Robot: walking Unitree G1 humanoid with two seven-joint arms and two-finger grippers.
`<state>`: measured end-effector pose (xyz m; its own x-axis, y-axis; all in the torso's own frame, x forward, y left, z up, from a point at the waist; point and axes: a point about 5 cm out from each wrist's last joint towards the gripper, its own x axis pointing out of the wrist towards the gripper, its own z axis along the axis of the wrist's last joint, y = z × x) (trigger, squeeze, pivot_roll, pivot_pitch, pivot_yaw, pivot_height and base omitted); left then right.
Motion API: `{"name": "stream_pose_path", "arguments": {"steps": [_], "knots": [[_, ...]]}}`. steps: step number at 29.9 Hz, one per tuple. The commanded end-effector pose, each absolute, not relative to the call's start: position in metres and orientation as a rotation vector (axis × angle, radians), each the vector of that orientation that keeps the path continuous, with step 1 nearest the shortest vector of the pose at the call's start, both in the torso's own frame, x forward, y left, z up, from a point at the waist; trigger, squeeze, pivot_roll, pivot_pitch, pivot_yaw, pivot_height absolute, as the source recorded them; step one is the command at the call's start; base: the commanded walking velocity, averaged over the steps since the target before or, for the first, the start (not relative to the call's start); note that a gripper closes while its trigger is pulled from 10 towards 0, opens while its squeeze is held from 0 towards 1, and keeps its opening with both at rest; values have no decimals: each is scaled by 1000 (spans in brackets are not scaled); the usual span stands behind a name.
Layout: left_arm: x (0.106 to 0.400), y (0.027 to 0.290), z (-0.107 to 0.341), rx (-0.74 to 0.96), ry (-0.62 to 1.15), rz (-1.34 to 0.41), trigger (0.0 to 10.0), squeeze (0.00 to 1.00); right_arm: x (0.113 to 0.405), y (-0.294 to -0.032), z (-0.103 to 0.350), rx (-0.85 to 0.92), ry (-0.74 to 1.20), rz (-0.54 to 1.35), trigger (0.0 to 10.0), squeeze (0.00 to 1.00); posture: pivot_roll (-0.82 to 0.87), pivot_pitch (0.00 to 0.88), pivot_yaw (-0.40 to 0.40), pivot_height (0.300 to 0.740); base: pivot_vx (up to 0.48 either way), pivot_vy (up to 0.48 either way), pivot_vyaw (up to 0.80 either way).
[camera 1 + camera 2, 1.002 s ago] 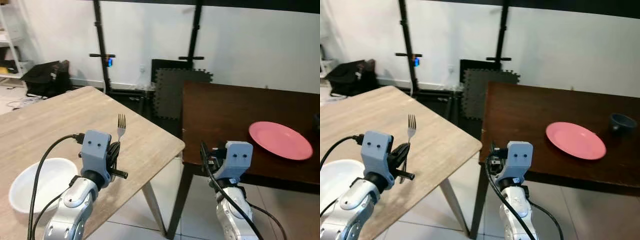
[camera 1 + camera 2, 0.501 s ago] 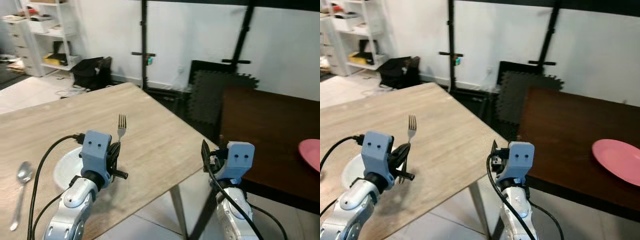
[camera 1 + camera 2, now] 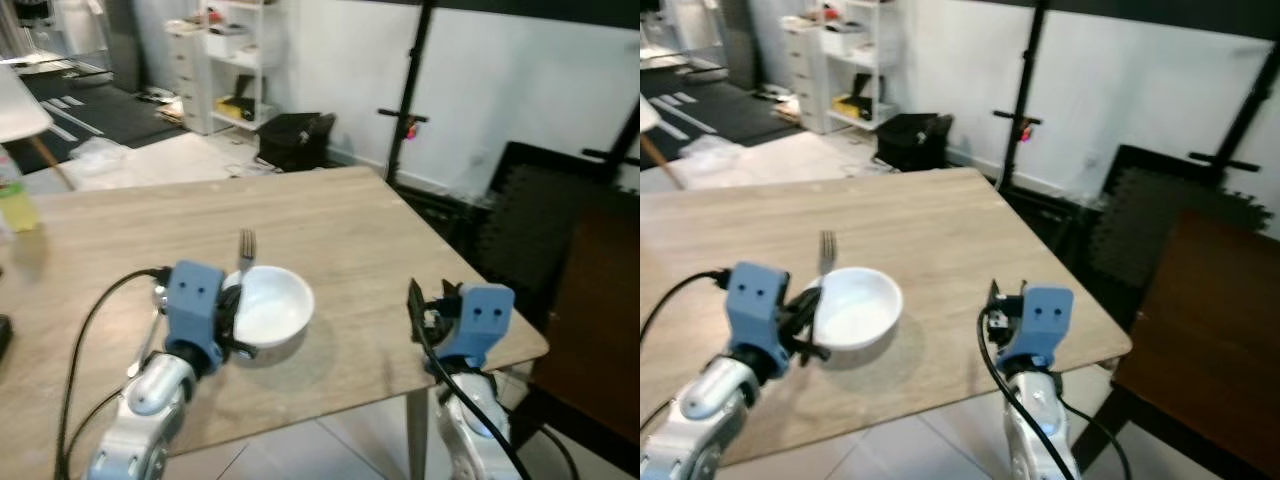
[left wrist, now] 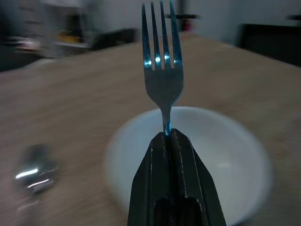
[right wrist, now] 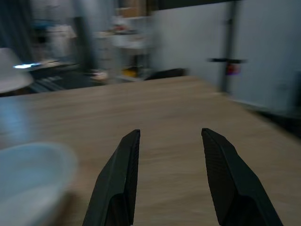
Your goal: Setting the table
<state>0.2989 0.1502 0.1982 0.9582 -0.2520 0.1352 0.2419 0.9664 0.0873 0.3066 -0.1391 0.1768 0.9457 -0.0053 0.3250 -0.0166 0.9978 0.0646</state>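
Observation:
My left gripper (image 4: pixel 168 134) is shut on the handle of a metal fork (image 4: pixel 162 80), holding it upright with the tines up. The fork (image 3: pixel 245 248) stands just in front of a white bowl (image 3: pixel 272 308) on the light wooden table (image 3: pixel 340 220). A spoon (image 4: pixel 35 172) lies on the table beside the bowl. My right gripper (image 5: pixel 171 134) is open and holds nothing, hovering low over the table near its right corner, with the bowl (image 5: pixel 28 174) off to its side. Seen from the head, the right gripper (image 3: pixel 414 303) is level with the left one.
A dark brown table (image 3: pixel 600 300) stands to the right past a narrow gap. Black foam mats (image 3: pixel 540 210) lean on the back wall. A black bag (image 3: pixel 295 140) and white shelves (image 3: pixel 235 60) stand behind the table. A yellow-green bottle (image 3: pixel 15 205) sits at the table's far left.
The camera has swung to the left: the pink plate slid out of view, and the wooden table with the bowl now lies ahead. Both grippers swung along with the camera.

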Motion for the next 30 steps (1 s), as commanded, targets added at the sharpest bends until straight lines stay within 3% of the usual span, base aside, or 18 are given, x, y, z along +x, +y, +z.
{"name": "stream_pose_path", "arguments": {"steps": [1,7,19,30], "knots": [[297,149,194,59,-130,-256,10000,0,305,-141,172,62,-313,2,10000,0,132,0,-21,740,0,0,800],[297,150,193,62,-123,-253,10000,0,305,-141,171,66,-308,-1,10000,0,134,0,-22,740,0,0,800],[298,153,193,61,-116,-238,10000,0,306,-142,170,83,-303,-10,10000,0,136,0,-17,740,0,476,0],[299,152,193,71,-109,-244,10000,0,305,-142,170,83,-301,-15,10000,0,133,0,-12,740,0,0,0]]}}
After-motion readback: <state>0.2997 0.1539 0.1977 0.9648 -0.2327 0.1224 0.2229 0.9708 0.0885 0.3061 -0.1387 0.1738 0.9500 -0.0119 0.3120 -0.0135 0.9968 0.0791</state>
